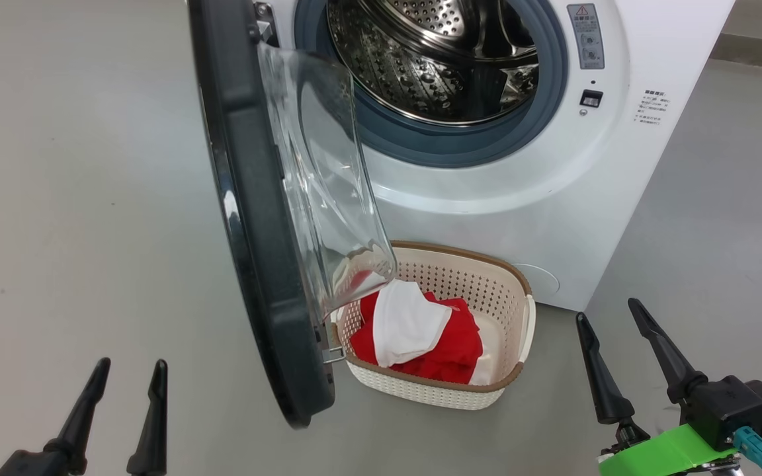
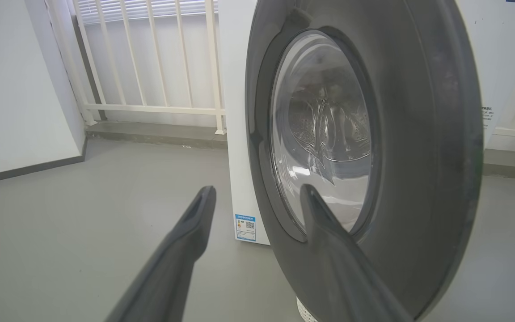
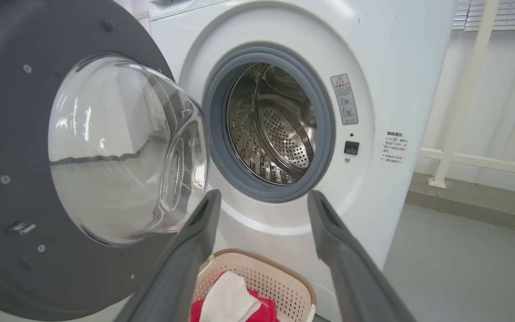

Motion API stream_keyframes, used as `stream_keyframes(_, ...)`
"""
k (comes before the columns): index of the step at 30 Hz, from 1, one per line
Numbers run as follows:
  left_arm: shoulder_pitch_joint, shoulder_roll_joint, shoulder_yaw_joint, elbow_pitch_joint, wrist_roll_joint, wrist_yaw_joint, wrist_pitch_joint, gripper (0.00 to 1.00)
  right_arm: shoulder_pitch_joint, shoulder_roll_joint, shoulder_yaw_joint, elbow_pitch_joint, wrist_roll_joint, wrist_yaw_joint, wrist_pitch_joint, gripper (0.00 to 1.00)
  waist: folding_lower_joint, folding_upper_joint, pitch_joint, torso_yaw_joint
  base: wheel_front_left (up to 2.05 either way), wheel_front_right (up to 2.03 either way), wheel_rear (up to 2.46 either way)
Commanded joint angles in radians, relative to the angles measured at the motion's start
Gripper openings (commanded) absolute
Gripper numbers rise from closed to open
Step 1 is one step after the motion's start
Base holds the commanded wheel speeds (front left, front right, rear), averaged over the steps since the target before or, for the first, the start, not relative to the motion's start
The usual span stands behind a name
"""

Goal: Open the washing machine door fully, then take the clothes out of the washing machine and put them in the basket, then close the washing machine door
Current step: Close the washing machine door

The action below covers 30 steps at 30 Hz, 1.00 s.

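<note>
Washing machine door: open, swung out to the left of the opening, with its glass bowl overhanging the left end of the basket. Washing machine: the drum shows its perforated steel wall. The basket stands on the grey floor at the foot of the machine, below the opening. Clothes: a red heap with a white piece on top, lying inside the basket.

Left gripper: low on the left, on the door's outer side, fingers parted and holding nothing. Right gripper: low on the right, beside the basket, fingers spread wide and holding nothing.
</note>
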Motion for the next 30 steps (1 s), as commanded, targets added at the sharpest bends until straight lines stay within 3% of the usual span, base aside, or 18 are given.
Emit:
stream_keyframes(1,-0.028,0.018,0.041,-0.026,0.014,0.006,-0.011,1.00,-0.026,-0.011,0.026,-0.026,-0.005,0.006,-0.011,1.00,0.0000,0.0000,0.000,0.001,0.00,0.00,0.00)
stream_keyframes(17,-0.035,0.023,0.035,-0.018,0.027,0.003,-0.012,1.00,-0.026,-0.011,0.028,-0.024,-0.006,0.006,-0.009,1.00,0.0000,0.0000,-0.002,0.005,0.00,0.00,0.00)
stream_keyframes(18,-0.034,0.020,0.037,-0.015,0.021,0.005,-0.011,0.82,-0.025,-0.011,0.028,-0.024,-0.005,0.006,-0.009,1.00,0.0000,0.0000,-0.001,0.005,0.00,0.00,0.00)
stream_keyframes(19,-0.034,0.012,0.041,-0.012,0.008,0.007,-0.006,0.13,-0.025,-0.011,0.029,-0.023,-0.005,0.006,-0.009,1.00,0.0000,0.0000,-0.001,0.005,0.00,0.00,0.00)
stream_keyframes(20,-0.035,0.004,0.049,-0.010,-0.010,0.010,-0.002,0.00,-0.025,-0.011,0.029,-0.023,-0.005,0.006,-0.009,1.00,0.0000,0.0000,-0.001,0.006,0.00,0.00,0.00)
stream_keyframes(25,-0.070,-0.054,0.092,-0.029,-0.159,-0.016,0.030,0.00,-0.024,-0.011,0.024,-0.022,-0.004,0.006,-0.009,1.00,0.0000,0.0000,0.001,0.009,0.00,0.00,0.00)
stream_keyframes(30,-0.138,-0.133,0.175,-0.060,-0.434,-0.059,0.109,0.00,-0.029,-0.011,0.025,-0.022,0.000,0.006,-0.009,1.00,0.0000,0.0000,0.005,0.008,0.00,0.00,0.00)
